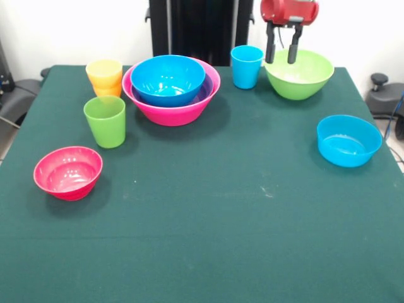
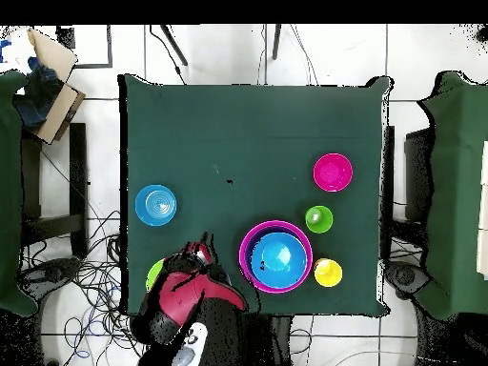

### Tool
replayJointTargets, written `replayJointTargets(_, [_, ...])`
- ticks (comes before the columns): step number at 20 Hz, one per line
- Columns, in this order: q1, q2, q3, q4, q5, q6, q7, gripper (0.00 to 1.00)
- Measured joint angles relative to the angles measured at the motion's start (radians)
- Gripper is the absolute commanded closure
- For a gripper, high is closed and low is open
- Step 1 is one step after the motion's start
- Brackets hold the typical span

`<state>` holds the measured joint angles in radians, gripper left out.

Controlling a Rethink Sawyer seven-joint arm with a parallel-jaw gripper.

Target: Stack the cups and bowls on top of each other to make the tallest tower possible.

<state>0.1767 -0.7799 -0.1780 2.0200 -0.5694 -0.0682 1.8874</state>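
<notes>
The large pink bowl (image 1: pixel 172 110) stands at the back with the purple bowl (image 1: pixel 206 90) and the large blue bowl (image 1: pixel 168 79) nested in it; this pile also shows in the overhead view (image 2: pixel 276 257). No large orange bowl shows. The yellow cup (image 1: pixel 104 71) sits in the orange cup (image 1: pixel 109 91) to its left. The green cup (image 1: pixel 105 121) stands in front of them. The blue cup (image 1: pixel 246 66) stands beside the light green bowl (image 1: pixel 299 79). My gripper (image 1: pixel 281 61) is open and empty, hanging over that bowl's left rim.
The small red-pink bowl (image 1: pixel 68 172) sits near the left edge and the small light blue bowl (image 1: pixel 348 140) near the right edge. In the overhead view the red arm (image 2: pixel 186 295) covers most of the light green bowl (image 2: pixel 153 274).
</notes>
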Motion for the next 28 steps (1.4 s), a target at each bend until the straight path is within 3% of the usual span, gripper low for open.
replayJointTargets(12, [0.031,0.176,-0.06,-0.027,0.045,-0.133,0.007,0.0])
replayJointTargets(28, [0.038,0.197,-0.082,-0.027,0.058,-0.143,0.007,0.0])
